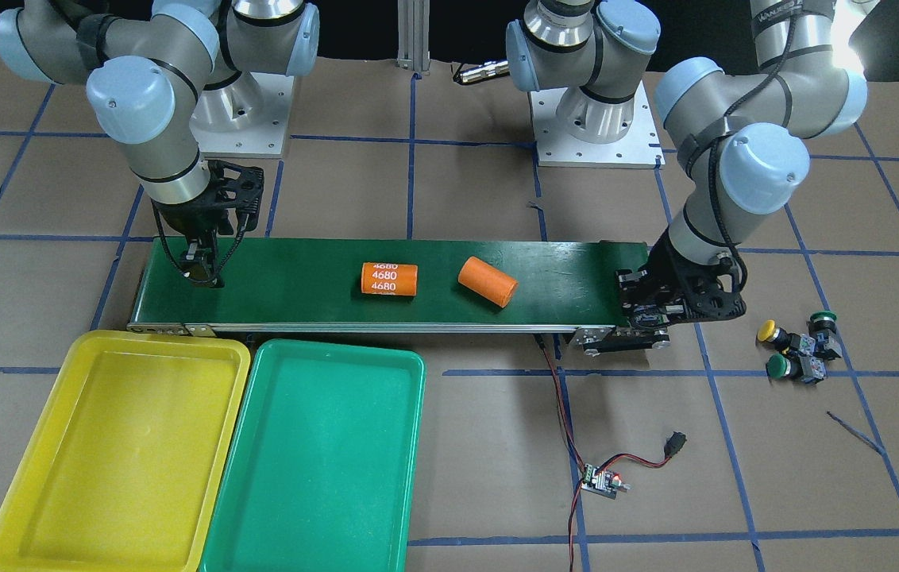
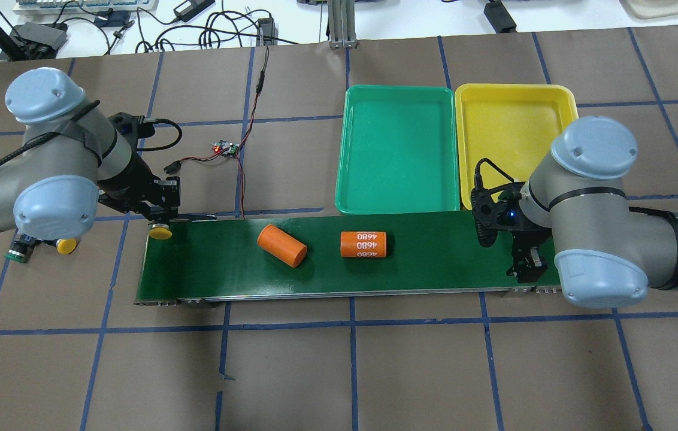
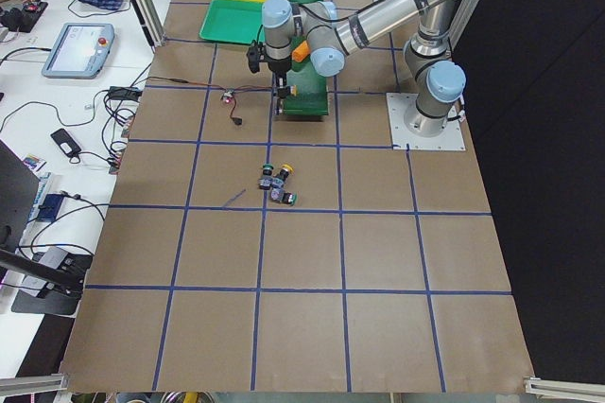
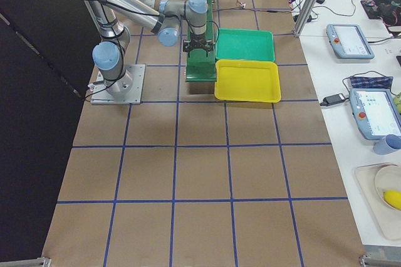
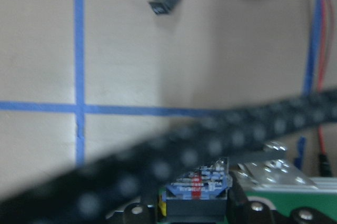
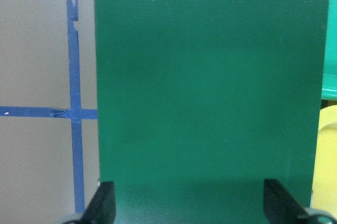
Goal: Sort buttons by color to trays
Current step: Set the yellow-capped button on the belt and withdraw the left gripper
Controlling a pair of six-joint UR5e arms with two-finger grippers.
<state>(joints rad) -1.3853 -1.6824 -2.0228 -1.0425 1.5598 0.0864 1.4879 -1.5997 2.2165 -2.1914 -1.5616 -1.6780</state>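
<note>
My left gripper [image 2: 160, 222] is shut on a yellow button [image 2: 160, 232] over the left end of the conveyor; its grey-blue body shows between the fingers in the left wrist view [image 5: 197, 190]. Another yellow button [image 1: 769, 331] and two green buttons [image 1: 822, 322] [image 1: 778, 365] lie together on the table beyond that belt end. My right gripper [image 2: 526, 270] is open and empty low over the belt's other end, its fingers [image 6: 105, 203] spread wide. The yellow tray [image 1: 116, 445] and the green tray [image 1: 314, 453] lie side by side, both empty.
Two orange cylinders, one marked 4680 [image 1: 388, 279] and one plain [image 1: 488, 281], lie mid-belt on the dark green conveyor [image 1: 299, 294]. A small circuit board [image 1: 600, 481] with red-black wires lies in front of the belt.
</note>
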